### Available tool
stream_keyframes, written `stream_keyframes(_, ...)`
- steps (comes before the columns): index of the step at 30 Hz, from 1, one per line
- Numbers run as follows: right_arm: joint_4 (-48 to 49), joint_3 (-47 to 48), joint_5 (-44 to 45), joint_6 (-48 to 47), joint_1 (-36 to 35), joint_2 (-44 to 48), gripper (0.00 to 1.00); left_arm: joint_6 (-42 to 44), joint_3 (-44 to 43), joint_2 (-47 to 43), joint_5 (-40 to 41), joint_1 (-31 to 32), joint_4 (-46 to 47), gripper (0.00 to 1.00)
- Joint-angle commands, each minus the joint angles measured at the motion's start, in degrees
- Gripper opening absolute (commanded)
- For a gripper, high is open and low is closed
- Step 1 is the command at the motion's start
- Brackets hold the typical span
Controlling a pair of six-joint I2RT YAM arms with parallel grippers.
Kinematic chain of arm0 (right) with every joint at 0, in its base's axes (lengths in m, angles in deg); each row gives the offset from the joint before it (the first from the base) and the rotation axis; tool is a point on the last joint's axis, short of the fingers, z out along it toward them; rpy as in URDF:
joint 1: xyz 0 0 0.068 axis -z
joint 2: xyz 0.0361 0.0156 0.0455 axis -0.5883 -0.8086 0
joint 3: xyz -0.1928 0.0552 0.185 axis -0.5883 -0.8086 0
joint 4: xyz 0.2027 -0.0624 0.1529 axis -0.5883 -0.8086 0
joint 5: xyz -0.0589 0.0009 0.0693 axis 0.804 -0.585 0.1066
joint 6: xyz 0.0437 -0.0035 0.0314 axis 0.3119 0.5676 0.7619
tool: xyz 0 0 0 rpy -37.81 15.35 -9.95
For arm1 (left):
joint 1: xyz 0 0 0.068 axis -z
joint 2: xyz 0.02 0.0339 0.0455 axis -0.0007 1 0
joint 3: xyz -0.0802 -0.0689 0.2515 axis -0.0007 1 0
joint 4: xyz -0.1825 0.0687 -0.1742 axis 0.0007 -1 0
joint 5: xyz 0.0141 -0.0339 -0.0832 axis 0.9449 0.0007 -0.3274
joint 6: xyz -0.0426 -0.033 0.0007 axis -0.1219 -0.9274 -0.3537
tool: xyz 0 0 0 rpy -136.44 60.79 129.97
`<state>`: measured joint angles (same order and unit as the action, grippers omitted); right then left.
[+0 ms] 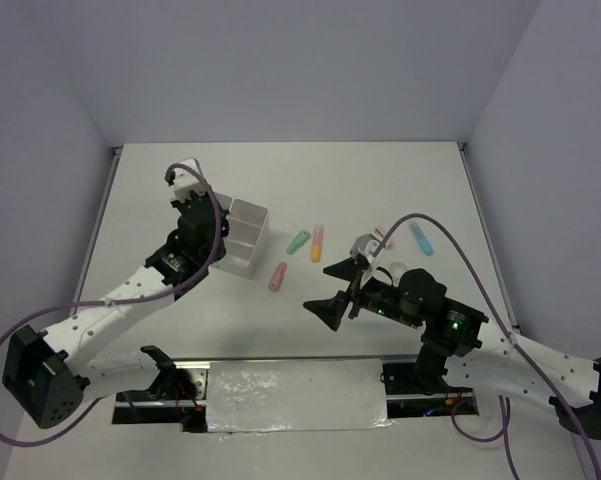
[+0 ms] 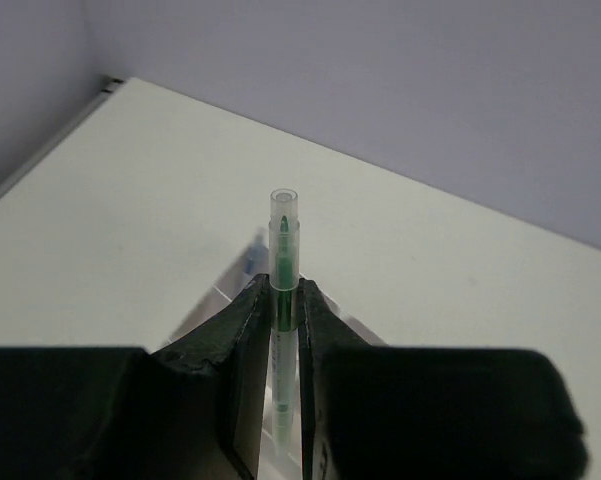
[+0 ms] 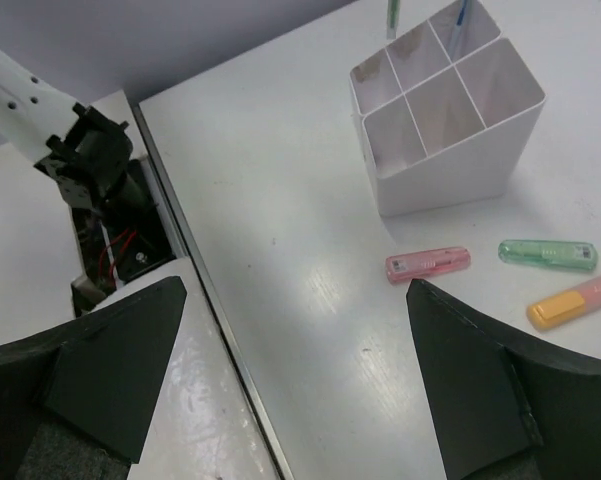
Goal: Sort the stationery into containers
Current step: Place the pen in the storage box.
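Note:
My left gripper (image 2: 283, 287) is shut on a thin green pen (image 2: 284, 250), holding it upright. In the top view this gripper (image 1: 212, 225) is at the left side of the whitish six-compartment box (image 1: 248, 237). The right wrist view shows the box (image 3: 450, 120) with the green pen's end (image 3: 392, 15) over a far compartment and a blue pen (image 3: 460, 20) in another. My right gripper (image 1: 328, 290) is open and empty, raised above the table. A pink marker (image 1: 278, 276), a green marker (image 1: 298, 242), an orange-yellow marker (image 1: 317, 242) and a blue marker (image 1: 420, 237) lie on the table.
A small greyish ring-like item (image 1: 361, 245) and a pale pink item (image 1: 380, 235) lie behind my right gripper. The table's front edge with a metal rail (image 3: 210, 300) runs below my right gripper. Grey walls enclose the table on three sides.

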<state>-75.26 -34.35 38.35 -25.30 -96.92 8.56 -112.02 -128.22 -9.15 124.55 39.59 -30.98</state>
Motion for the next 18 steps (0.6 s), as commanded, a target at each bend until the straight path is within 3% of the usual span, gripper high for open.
stream_keyframes(1,-0.2,-1.3,1.5,0.8,0.0,5.0,1.0,1.5,-0.7,3.5,0.6,-7.8,12.6,0.0)
stream_keyframes(6,-1.7,-2.4,1.5,0.5,0.0,9.8,1.0,0.6,0.1,9.4,-5.5,-14.1,23.3,0.0)
stream_keyframes(18,-1.7,-1.1,0.2,0.3,0.0,8.9,1.0,-0.3,-1.1,20.1,-5.7,-16.7,28.4,0.01)
